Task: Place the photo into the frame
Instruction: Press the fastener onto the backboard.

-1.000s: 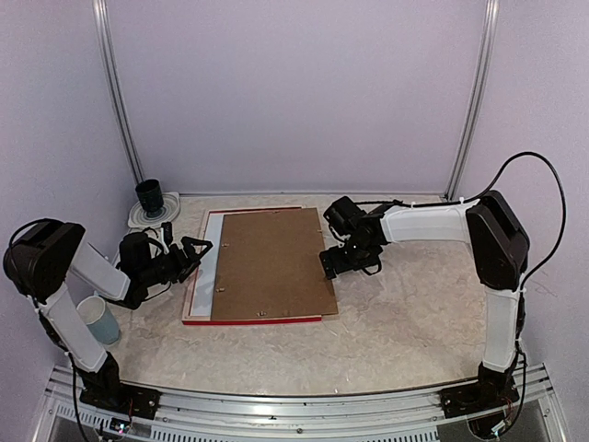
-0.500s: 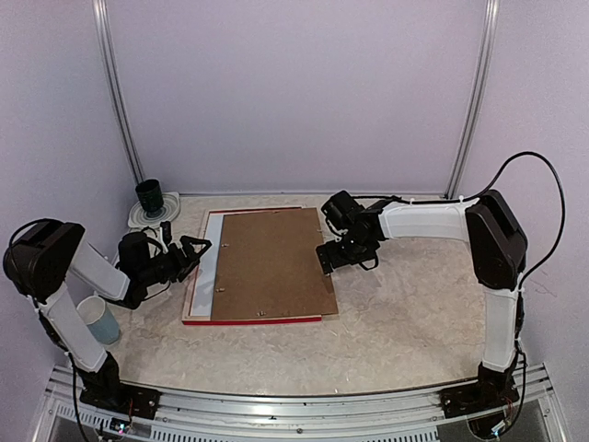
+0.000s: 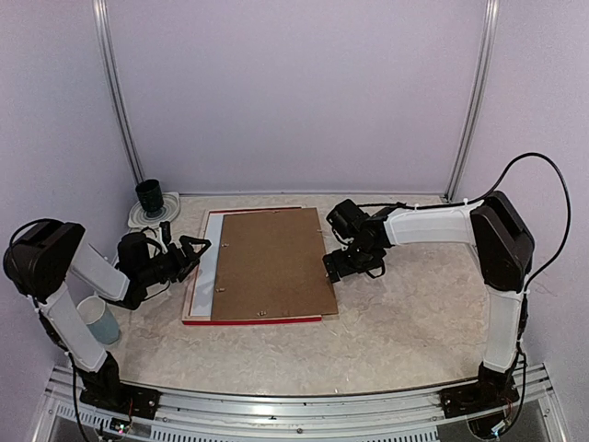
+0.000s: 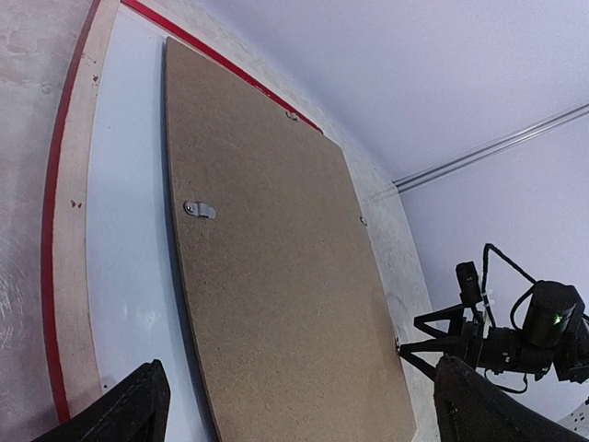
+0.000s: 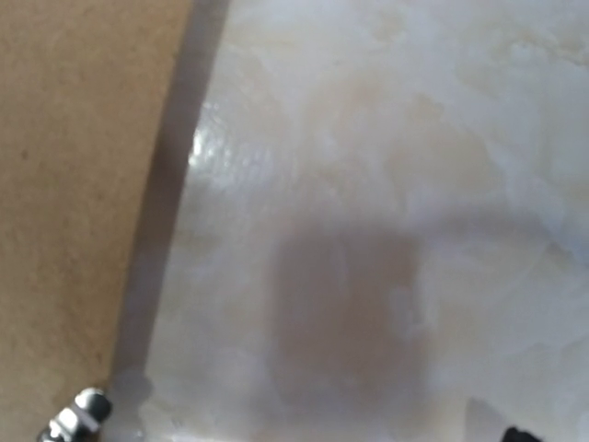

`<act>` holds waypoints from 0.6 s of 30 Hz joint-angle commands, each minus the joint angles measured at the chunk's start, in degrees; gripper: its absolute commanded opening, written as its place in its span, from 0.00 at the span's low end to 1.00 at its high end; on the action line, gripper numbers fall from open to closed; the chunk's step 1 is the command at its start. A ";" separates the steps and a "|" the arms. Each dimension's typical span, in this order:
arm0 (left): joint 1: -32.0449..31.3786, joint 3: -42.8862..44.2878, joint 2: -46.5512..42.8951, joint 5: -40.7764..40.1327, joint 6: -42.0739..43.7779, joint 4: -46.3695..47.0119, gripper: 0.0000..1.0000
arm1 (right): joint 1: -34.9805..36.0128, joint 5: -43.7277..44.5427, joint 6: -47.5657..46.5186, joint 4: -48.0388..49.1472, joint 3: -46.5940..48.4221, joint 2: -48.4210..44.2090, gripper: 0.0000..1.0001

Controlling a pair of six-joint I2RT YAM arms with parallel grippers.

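Red-fronted pale-wood picture frame [image 3: 191,293] face-down, centre | photo unseen, likely under skewed brown backing board [image 3: 271,262] | left gripper [image 3: 195,250] released at 9 o'clock, right gripper [image 3: 335,265] released at 3 | advice: nudge board square.

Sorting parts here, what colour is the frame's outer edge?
Red; the frame shows best in the left wrist view.

Nothing readable in any of the views, tbh. The brown backing board [image 3: 271,265] is plain, with just small metal tabs on it and no print. The frame [image 3: 248,320] shows a bare red edge and pale wood, no label or brand. The pale cup [image 3: 99,320] at the near left and the dark cup [image 3: 149,196] at the far left are too small to make out any lettering.
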 commanded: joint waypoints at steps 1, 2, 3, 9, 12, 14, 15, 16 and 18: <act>0.41 -0.79 0.58 1.05 -0.16 1.89 0.99 | 0.50 1.71 0.35 0.17 0.09 -0.24 0.98; 0.40 -0.82 0.57 1.00 -0.15 1.89 0.99 | 0.55 2.00 0.25 0.13 0.42 0.02 0.98; 0.40 -0.84 0.57 1.00 -0.16 1.94 0.99 | 0.50 2.21 0.16 0.12 0.66 0.35 0.98; 0.40 -0.69 0.65 1.19 -0.32 2.11 0.99 | 0.56 2.90 -0.68 0.52 2.27 2.14 0.98; 0.41 -0.72 0.83 1.31 -0.39 2.24 0.99 | 0.51 2.74 -0.98 0.85 2.85 2.61 0.98; 0.48 -0.74 0.83 1.27 -0.41 2.33 0.99 | 0.54 2.45 -1.25 1.09 3.15 2.89 0.98; 0.49 -0.70 0.91 1.26 -0.40 2.31 0.99 | 0.55 2.23 -1.23 1.10 3.31 3.04 0.98; 0.49 -0.69 0.92 1.28 -0.38 2.33 0.99 | 0.52 2.06 -1.21 1.05 3.49 3.16 0.98; 0.49 -0.69 1.01 1.42 -0.38 2.40 0.99 | 0.55 1.78 -1.34 1.07 3.74 3.30 0.98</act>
